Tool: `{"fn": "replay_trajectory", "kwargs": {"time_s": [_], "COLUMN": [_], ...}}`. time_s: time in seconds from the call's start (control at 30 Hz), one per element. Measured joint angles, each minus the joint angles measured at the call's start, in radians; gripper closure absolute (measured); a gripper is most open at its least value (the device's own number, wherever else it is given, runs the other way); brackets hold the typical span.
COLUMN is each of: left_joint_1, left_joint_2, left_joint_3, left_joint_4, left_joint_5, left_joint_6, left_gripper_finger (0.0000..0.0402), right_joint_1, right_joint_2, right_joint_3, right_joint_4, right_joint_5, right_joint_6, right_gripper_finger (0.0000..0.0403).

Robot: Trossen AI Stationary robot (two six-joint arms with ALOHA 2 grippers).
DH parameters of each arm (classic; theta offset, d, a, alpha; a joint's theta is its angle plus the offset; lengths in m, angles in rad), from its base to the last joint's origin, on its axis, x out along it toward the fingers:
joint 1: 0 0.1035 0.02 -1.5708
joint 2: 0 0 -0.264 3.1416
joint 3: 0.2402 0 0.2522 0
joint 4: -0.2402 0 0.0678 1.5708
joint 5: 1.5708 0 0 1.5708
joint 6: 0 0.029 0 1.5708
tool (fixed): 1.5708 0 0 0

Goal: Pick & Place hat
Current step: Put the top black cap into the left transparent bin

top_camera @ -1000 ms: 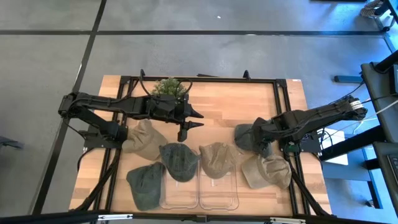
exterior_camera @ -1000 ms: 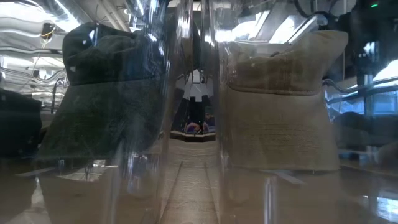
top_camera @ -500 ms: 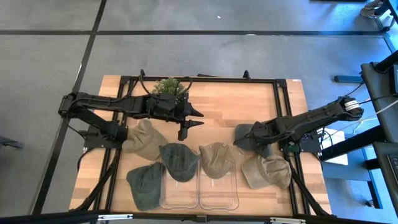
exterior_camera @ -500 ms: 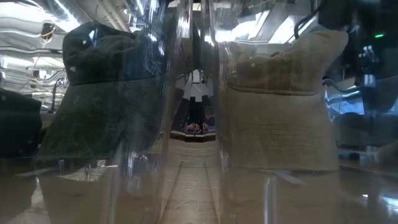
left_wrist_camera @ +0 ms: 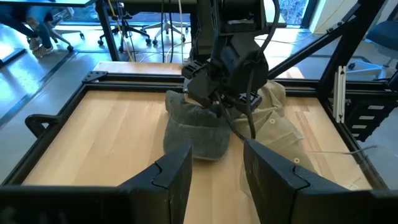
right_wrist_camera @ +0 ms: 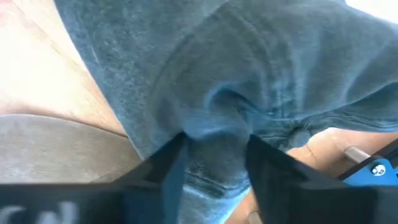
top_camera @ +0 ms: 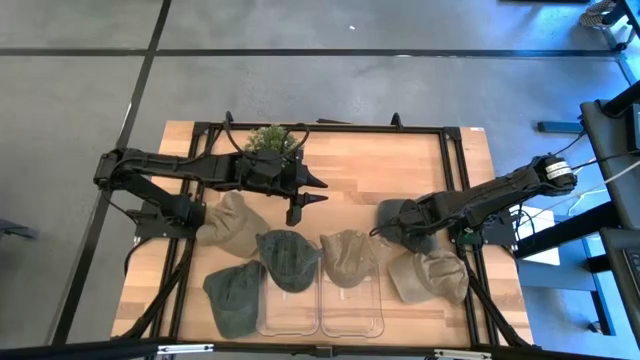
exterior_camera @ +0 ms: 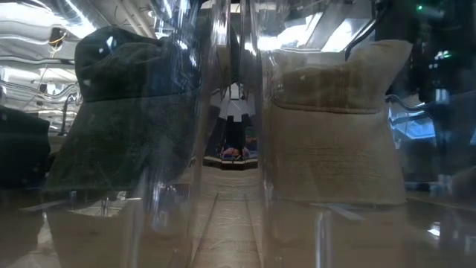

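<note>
Clear plastic bins (top_camera: 320,310) sit at the table's near edge, a dark green hat (top_camera: 288,258) and a tan hat (top_camera: 350,255) draped over their far rims, another green hat (top_camera: 233,293) to the left and a tan one (top_camera: 428,275) to the right. Farther in, the right gripper (top_camera: 392,228) presses down on the grey-green hat (top_camera: 398,222), fingers closing on its cloth (right_wrist_camera: 214,134). The left gripper (top_camera: 312,192) hovers mid-table, fingers parted, empty. A plant (top_camera: 272,140) stands at the far edge.
</note>
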Motion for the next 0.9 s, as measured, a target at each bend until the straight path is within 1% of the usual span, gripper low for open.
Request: {"fn": "replay_trajectory", "kwargs": {"time_s": [0.17,0.2,0.37,0.6,0.67,0.77,0.9], "left_joint_1": [0.000,0.000,0.000,0.000,0.000,0.000,0.008], "left_joint_2": [0.000,0.000,0.000,0.000,0.000,0.000,0.000], "left_joint_3": [0.000,0.000,0.000,0.000,0.000,0.000,0.000], "left_joint_4": [0.000,0.000,0.000,0.000,0.000,0.000,0.000], "left_joint_5": [0.000,0.000,0.000,0.000,0.000,0.000,0.003], "left_joint_6": [0.000,0.000,0.000,0.000,0.000,-0.020,-0.139], "left_gripper_finger": [0.0263,0.0263,0.0263,0.0262,0.0263,0.0263,0.0263], "right_joint_1": [0.000,0.000,0.000,0.000,0.000,0.005,0.007], "right_joint_2": [0.000,0.001,0.000,-0.018,-0.019,-0.019,-0.017], "right_joint_3": [0.004,0.011,0.087,0.254,0.317,0.413,0.542], "right_joint_4": [-0.017,-0.028,-0.138,-0.338,-0.383,-0.441,-0.479], "right_joint_5": [-0.004,-0.011,-0.006,0.107,0.153,0.258,0.422], "right_joint_6": [-0.029,-0.047,-0.076,-0.118,-0.169,-0.303,-0.513], "right_gripper_finger": [0.0379,0.0388,0.0389,0.0395,0.0396,0.0397,0.0397]}}
